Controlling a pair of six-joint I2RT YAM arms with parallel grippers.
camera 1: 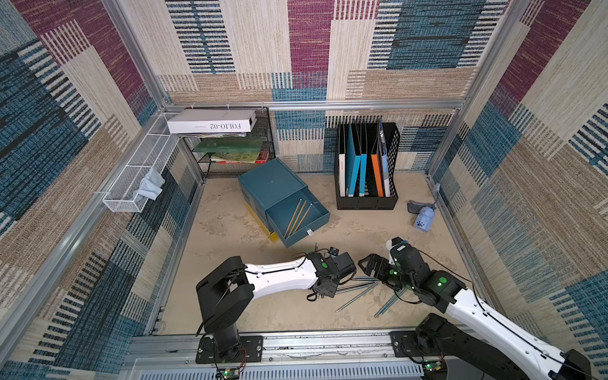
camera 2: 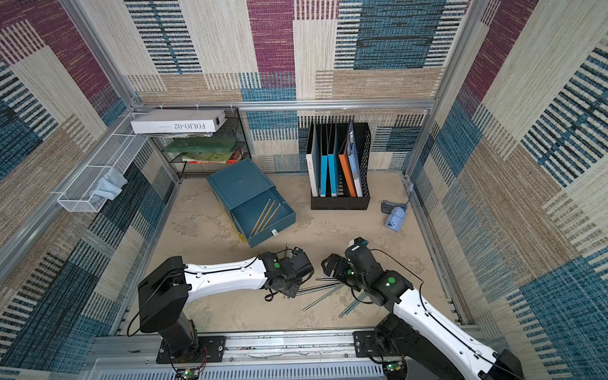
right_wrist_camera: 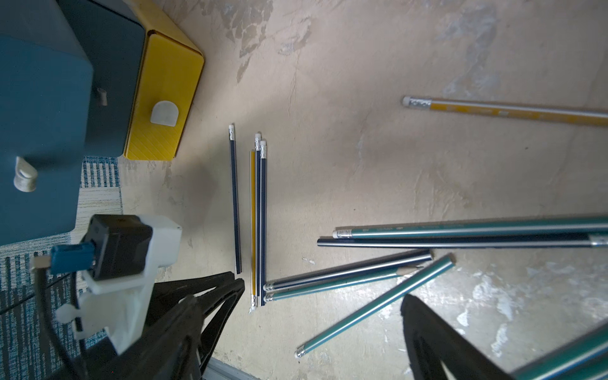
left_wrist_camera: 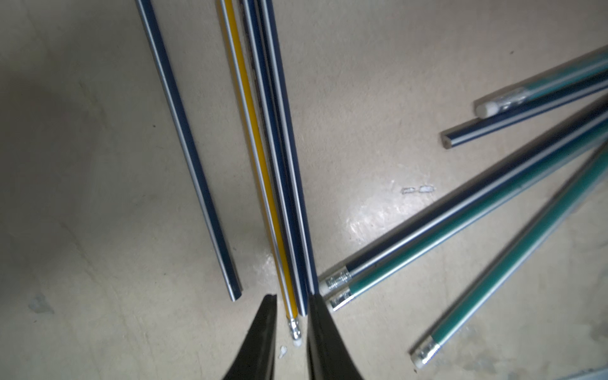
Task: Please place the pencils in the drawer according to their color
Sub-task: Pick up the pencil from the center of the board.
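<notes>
Several pencils lie loose on the tan table between my two arms: dark blue, teal and yellow ones with silver stripes. My left gripper points down at them. Its jaws stand a little apart around the eraser end of a yellow pencil, which rests flat on the table beside a dark blue pencil. My right gripper is open wide above a teal pencil and holds nothing. The teal drawer is pulled out, with three yellow striped pencils inside. Another yellow pencil lies apart.
A yellow lower drawer sticks out slightly under the teal cabinet. Behind stand a black file holder, a wire shelf with books and a white mesh basket. A small blue object lies at the right.
</notes>
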